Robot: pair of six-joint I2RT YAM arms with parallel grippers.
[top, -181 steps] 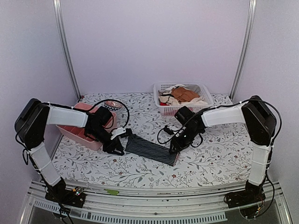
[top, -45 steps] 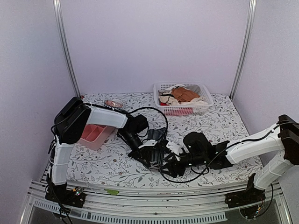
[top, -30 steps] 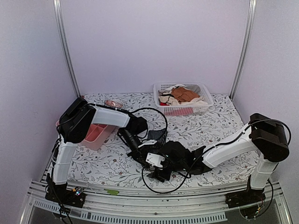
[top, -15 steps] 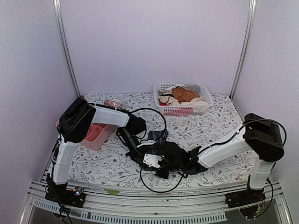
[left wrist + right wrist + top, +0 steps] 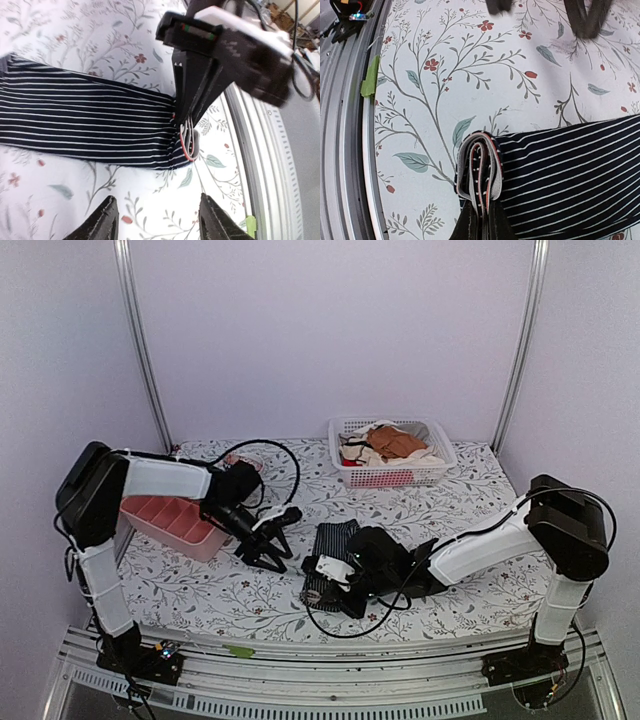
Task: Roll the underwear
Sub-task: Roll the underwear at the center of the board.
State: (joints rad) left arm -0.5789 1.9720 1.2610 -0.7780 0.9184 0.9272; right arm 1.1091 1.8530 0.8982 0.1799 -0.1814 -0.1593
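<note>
Our right hand (image 5: 481, 222) is pinched narrow on the rolled 6 o'clock end of the underwear (image 5: 565, 160), a flat strip lying in the middle of the surface (image 5: 190, 590). Our left hand (image 5: 268, 540) hangs wide and empty at its 9 o'clock. We judge rolling barely underway (a turn or so). Next, wind toward 12 o'clock, keeping tension. The right hand's tips run off the frame, and from above it hides the rolled end.
</note>
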